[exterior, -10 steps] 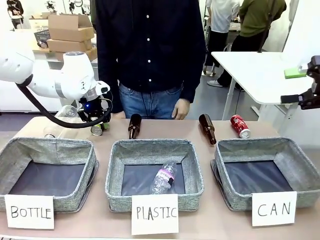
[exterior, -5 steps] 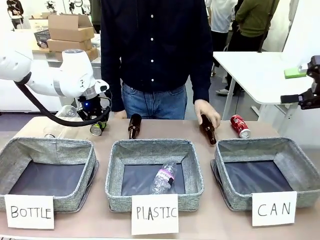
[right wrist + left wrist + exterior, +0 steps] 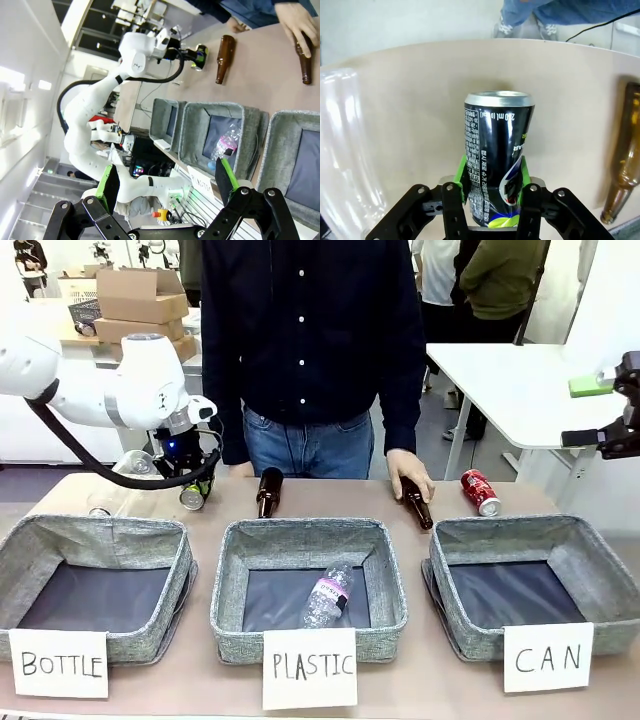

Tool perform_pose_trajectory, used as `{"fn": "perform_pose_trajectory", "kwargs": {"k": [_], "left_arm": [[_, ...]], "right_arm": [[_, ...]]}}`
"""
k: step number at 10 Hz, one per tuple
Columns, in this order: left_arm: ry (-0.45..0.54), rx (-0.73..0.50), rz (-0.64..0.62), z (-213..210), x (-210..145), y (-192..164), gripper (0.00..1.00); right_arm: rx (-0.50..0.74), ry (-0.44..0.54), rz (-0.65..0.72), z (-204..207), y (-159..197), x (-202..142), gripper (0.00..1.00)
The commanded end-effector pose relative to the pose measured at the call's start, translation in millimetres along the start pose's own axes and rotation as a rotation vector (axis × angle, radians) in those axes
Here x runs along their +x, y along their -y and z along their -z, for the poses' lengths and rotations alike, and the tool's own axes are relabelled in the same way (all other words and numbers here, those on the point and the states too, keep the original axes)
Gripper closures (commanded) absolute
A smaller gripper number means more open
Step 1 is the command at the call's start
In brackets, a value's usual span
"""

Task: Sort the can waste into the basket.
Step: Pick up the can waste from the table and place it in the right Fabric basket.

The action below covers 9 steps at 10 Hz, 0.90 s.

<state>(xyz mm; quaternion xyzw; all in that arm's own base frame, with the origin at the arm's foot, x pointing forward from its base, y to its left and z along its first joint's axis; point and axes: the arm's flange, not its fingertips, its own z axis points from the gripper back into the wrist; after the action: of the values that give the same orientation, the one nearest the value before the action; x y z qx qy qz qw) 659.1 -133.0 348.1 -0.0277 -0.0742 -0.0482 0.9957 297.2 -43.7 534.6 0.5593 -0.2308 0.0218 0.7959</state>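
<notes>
Because our left end effector [image 3: 492,167] is clamped on the black can [image 3: 497,130] and our right end effector [image 3: 165,175] is apart, we lift high, then cross to the CAN basket [image 3: 510,527].

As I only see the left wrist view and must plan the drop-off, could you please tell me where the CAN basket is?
Observer: In the front view the basket carded CAN is the rightmost of three, while the left gripper, shut on the black can, is at the far left.
Operator: Is anything in between, please?
Observer: The person's hand rests on a brown bottle lying just behind that basket's far left corner.
Operator: Where is the other can?
Observer: The red can lies on its side just behind the basket's far wall.
</notes>
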Motion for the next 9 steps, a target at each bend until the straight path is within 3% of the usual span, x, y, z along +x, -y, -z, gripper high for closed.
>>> {"fn": "perform_pose_trajectory", "kwargs": {"k": [1, 2, 3, 4, 6, 8, 9], "left_arm": [[0.012, -0.088, 0.038, -61.2, -33.5, -5.5, 0.58], [0.01, -0.16, 0.102, -115.9, -66.9, -7.5, 0.58], [0.079, -0.229, 0.206, -172.8, -112.3, -11.3, 0.58], [0.113, -0.311, 0.38, -220.8, -173.2, -16.7, 0.58], [0.198, -0.299, 0.649, -252.0, -268.1, -27.6, 0.58], [0.285, -0.327, 0.888, -253.5, -335.7, -34.9, 0.58], [0.357, -0.236, 0.799, -243.8, -343.8, -38.0, 0.58]], "right_arm": [[0.019, 0.011, -0.025, 1.7, -0.2, 4.2, 0.0], [0.019, 0.011, -0.025, 1.7, -0.2, 4.2, 0.0], [0.019, 0.011, -0.025, 1.7, -0.2, 4.2, 0.0], [0.019, 0.011, -0.025, 1.7, -0.2, 4.2, 0.0], [0.019, 0.011, -0.025, 1.7, -0.2, 4.2, 0.0], [0.019, 0.011, -0.025, 1.7, -0.2, 4.2, 0.0], [0.019, 0.011, -0.025, 1.7, -0.2, 4.2, 0.0]]}}
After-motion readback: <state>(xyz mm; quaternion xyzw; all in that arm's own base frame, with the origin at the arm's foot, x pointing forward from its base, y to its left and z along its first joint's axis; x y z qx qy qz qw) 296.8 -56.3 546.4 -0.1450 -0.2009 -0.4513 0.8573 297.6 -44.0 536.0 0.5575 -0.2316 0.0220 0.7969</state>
